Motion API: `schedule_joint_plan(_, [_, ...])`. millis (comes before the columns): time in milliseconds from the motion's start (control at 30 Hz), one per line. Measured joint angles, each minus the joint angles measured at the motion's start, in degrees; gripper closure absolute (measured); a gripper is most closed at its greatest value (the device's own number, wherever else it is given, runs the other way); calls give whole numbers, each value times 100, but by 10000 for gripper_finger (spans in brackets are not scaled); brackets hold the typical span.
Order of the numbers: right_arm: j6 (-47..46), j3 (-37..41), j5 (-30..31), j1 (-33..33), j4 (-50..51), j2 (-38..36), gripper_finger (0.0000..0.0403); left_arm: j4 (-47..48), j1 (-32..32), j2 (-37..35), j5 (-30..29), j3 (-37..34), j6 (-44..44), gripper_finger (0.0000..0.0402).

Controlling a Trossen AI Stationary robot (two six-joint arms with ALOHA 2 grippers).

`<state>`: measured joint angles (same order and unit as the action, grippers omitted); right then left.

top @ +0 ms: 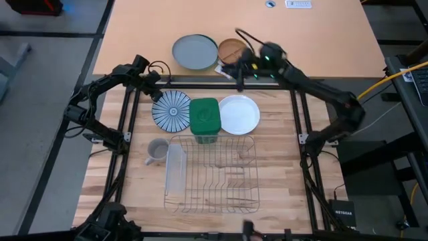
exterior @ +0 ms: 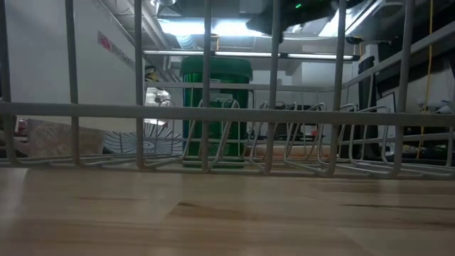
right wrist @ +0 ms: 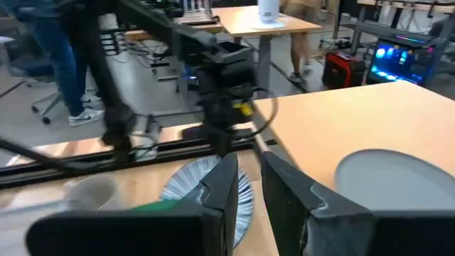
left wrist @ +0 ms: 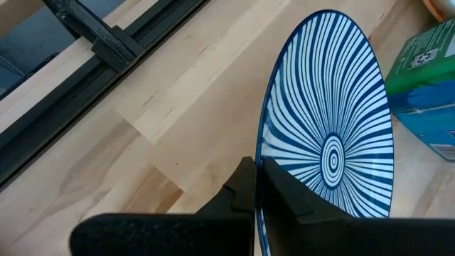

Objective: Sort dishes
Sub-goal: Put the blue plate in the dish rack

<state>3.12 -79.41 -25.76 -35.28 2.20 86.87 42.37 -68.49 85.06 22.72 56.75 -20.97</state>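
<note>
A blue-and-white striped plate [top: 171, 110] sits at the far left of the wooden table, with my left gripper [top: 158, 94] shut on its far rim. Its near edge rests on the table and its striped face [exterior: 139, 143] tips toward the near side. A plain white plate [top: 239, 114] lies flat to the right of a green box [top: 204, 119]. My right gripper [top: 239, 69] hovers level over the table's far edge. Its fingers [right wrist: 226, 190] stand a narrow gap apart with nothing between them. My left gripper pinches the striped plate's rim [left wrist: 260, 152] between its two fingers, one on the striped face and one on the underside. The fingers slant down from the table's far left side. The plate stands tilted, its far edge raised.
A wire dish rack [top: 214, 173] fills the near middle, with a clear cup holder on its left side and a grey mug [top: 156, 151] beside it. A grey plate [top: 194, 51] and a brown wooden plate [top: 232, 49] lie on the far tabletop. People stand in the room beyond.
</note>
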Motion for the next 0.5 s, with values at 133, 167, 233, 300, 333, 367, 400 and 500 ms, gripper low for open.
schedule_joint_plan(133, [212, -863, -39, -90, 13, 971, 333, -9, 0, 0, -2, 0, 14, 401])
schedule_joint_plan(167, [274, -1058, -40, -89, 12, 1193, 333, -11, 0, 0, -2, 0, 26, 401])
schedule_joint_plan(233, [306, -1446, -90, -76, 16, 1629, 333, -19, 0, 0, -2, 0, 28, 401])
schedule_joint_plan(300, [170, -1858, -282, -75, 49, 2058, 333, -22, 0, 0, -2, 0, 27, 401])
schedule_joint_plan(333, [42, -2077, -444, -69, 93, 2284, 333, -24, 0, 0, -2, 0, 25, 401])
schedule_joint_plan(367, [-126, -2294, -637, -68, 121, 2496, 333, -24, 0, 0, -1, 0, 24, 401])
schedule_joint_plan(400, [-316, -2503, -841, -68, 152, 2706, 333, -25, 0, 0, -2, 0, 23, 401])
schedule_joint_plan(500, [-820, -3098, -1331, -68, 277, 3279, 333, -28, 2, 0, 0, 0, -22, 401])
